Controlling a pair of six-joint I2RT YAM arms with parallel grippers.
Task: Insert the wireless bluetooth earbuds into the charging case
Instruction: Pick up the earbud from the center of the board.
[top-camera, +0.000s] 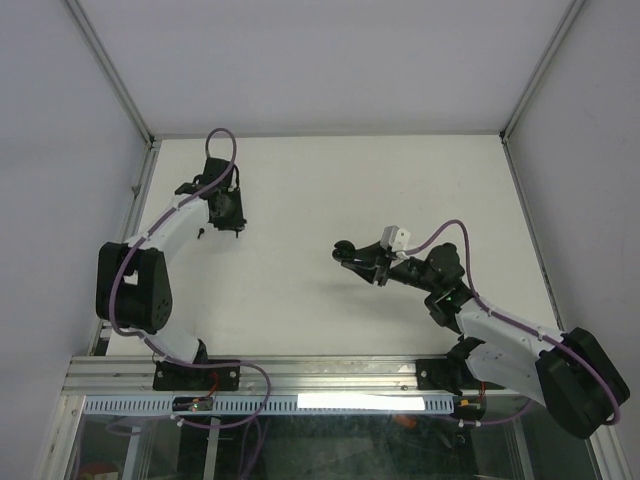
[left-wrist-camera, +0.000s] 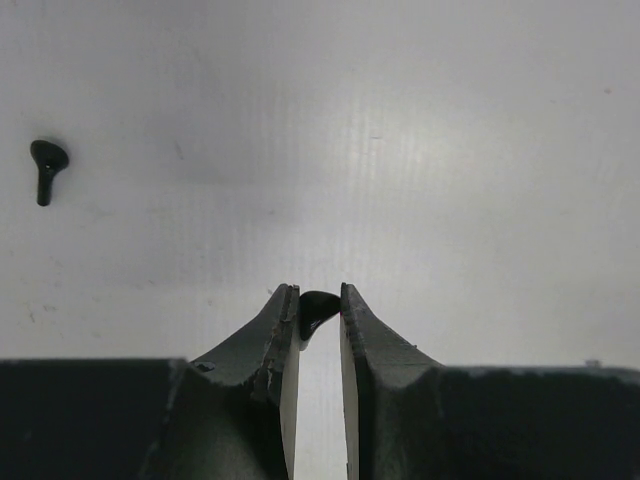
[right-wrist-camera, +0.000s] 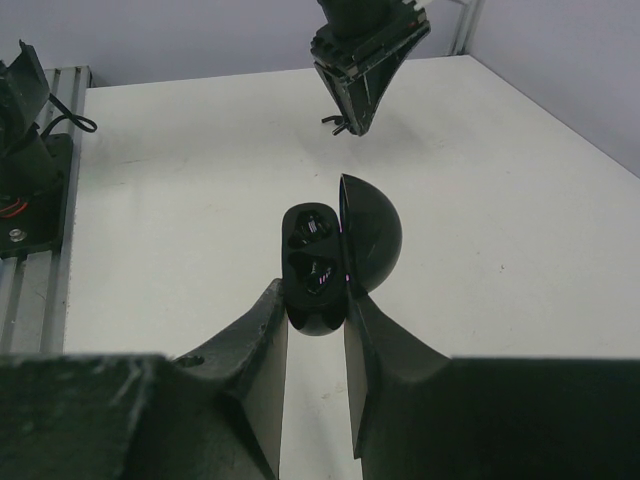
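My left gripper (left-wrist-camera: 319, 293) is shut on a small black earbud (left-wrist-camera: 318, 306), pinched at its fingertips well above the white table. A second black earbud (left-wrist-camera: 45, 166) with a short stem lies on the table to its left, also seen as a dark speck (top-camera: 201, 233) in the top view. My right gripper (right-wrist-camera: 315, 302) is shut on the lower end of the black charging case (right-wrist-camera: 312, 255), held above the middle of the table (top-camera: 348, 254). Its lid (right-wrist-camera: 372, 235) stands open to the right, and two dark sockets show inside. The left gripper (right-wrist-camera: 362, 70) hangs beyond the case.
The white table (top-camera: 330, 190) is bounded by grey walls and a metal frame post at each back corner. An aluminium rail (top-camera: 300, 375) carrying both arm bases runs along the near edge. The left arm base (right-wrist-camera: 25, 150) shows at the far left of the right wrist view.
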